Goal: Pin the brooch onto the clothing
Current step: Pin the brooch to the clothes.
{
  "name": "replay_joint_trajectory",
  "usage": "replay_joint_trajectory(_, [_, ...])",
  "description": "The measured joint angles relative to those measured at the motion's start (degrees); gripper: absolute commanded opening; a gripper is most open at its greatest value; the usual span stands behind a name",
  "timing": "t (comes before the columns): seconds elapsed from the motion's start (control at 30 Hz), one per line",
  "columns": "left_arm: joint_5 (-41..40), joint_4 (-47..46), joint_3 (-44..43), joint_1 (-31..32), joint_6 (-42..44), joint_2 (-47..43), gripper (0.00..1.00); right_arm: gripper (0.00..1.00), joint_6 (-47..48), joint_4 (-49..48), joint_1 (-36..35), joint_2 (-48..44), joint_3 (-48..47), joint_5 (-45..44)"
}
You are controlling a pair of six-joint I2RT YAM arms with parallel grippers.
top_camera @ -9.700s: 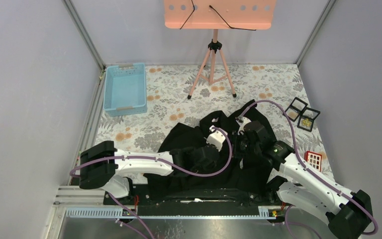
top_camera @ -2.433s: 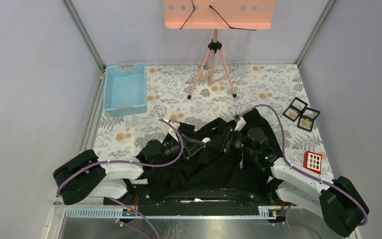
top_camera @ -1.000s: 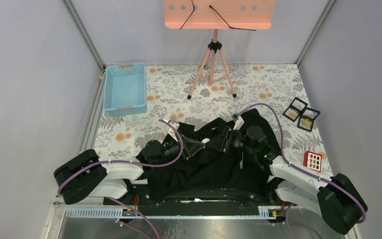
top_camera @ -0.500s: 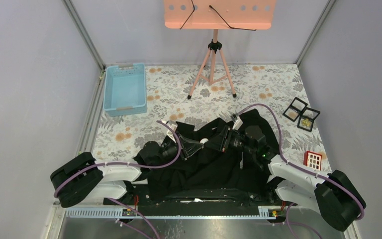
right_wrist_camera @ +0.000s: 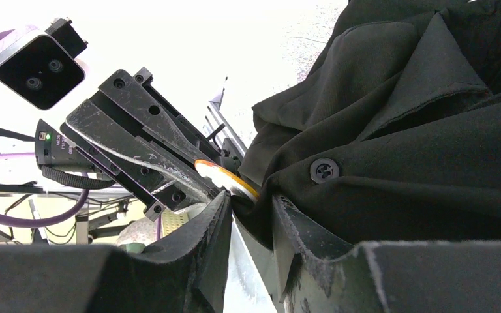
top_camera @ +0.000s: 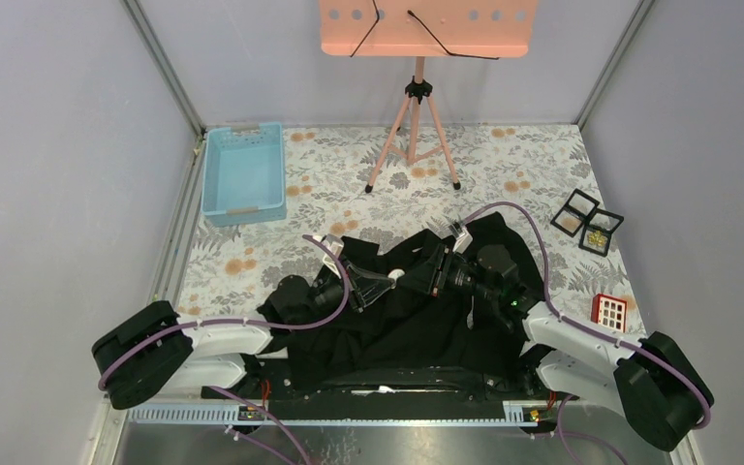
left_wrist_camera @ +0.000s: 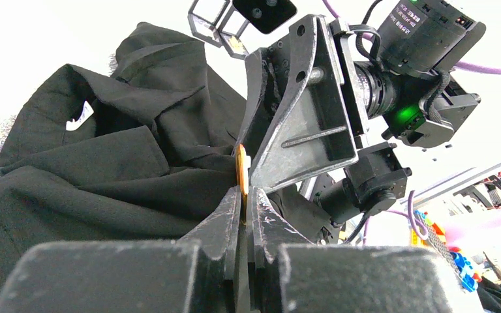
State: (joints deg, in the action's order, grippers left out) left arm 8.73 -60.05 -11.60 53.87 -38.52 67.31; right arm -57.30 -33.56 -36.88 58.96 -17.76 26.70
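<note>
Black shirt (top_camera: 417, 325), orange brooch (left_wrist_camera: 241, 171) — floral tablecloth (top_camera: 523, 160), blue bin (top_camera: 244, 179).

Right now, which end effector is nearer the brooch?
Left. The left end effector is shut on the brooch; the right end effector pinches the shirt just beside it.

Left tool (left_wrist_camera: 242, 195) (clamped) opposite right tool (right_wrist_camera: 251, 205)

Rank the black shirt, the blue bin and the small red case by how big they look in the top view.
1. black shirt, plainly largest though crumpled and partly covered by the arms
2. blue bin
3. red case, by far the smallest
</note>
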Motion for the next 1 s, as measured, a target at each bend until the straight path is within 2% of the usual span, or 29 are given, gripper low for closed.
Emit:
replay_joint_trajectory(0.27, [-0.9,1.3,0.0,0.5,-0.1,-0.3,0.0,0.39,0.5,1.8,-0.1,-1.0,0.0,-0.2])
replay_joint_trajectory(0.37, [-1.1,2.8,-0.4,0.6,-0.1,-0.5,0.0,0.51,1.4,2.6,-0.1,-1.2,0.0,-0.4])
replay_joint_trajectory(0.43, [-1.2,4.0,-1.0,0.7,-0.1,-0.5,0.0,0.66,2.3,4.1,0.0,-1.9,0.0,-1.1])
replay_joint_trajectory(0.47, [-1.3,4.4,-1.3,0.8,0.0,-0.5,0.0,0.71,2.8,5.1,0.1,-2.3,-0.1,-1.6])
replay_joint_trajectory(0.57, [-1.4,7.7,-3.2,1.0,0.5,-0.5,0.02,0.76,5.0,9.8,0.6,-5.1,-0.5,-3.7])
replay_joint_trajectory(0.63, [-1.5,10.7,-5.0,1.0,1.3,-0.5,0.15,0.8,6.8,13.8,0.7,-7.4,-1.5,-5.0])
replay_joint_trajectory(0.83, [-1.9,22.2,-11.7,1.1,8.1,-0.7,0.77,0.83,14.1,29.7,1.6,-16.4,-7.4,-11.7])
replay_joint_trajectory(0.9, [-2.1,26.6,-13.0,1.1,10.4,-1.9,0.92,0.84,17.1,34.5,2.2,-18.6,-9.9,-14.4])
replay_joint_trajectory(1.0, [-3.6,33.6,-14.0,1.1,13.7,-5.6,0.99,0.85,21.5,41.8,2.6,-21.0,-13.6,-19.3])
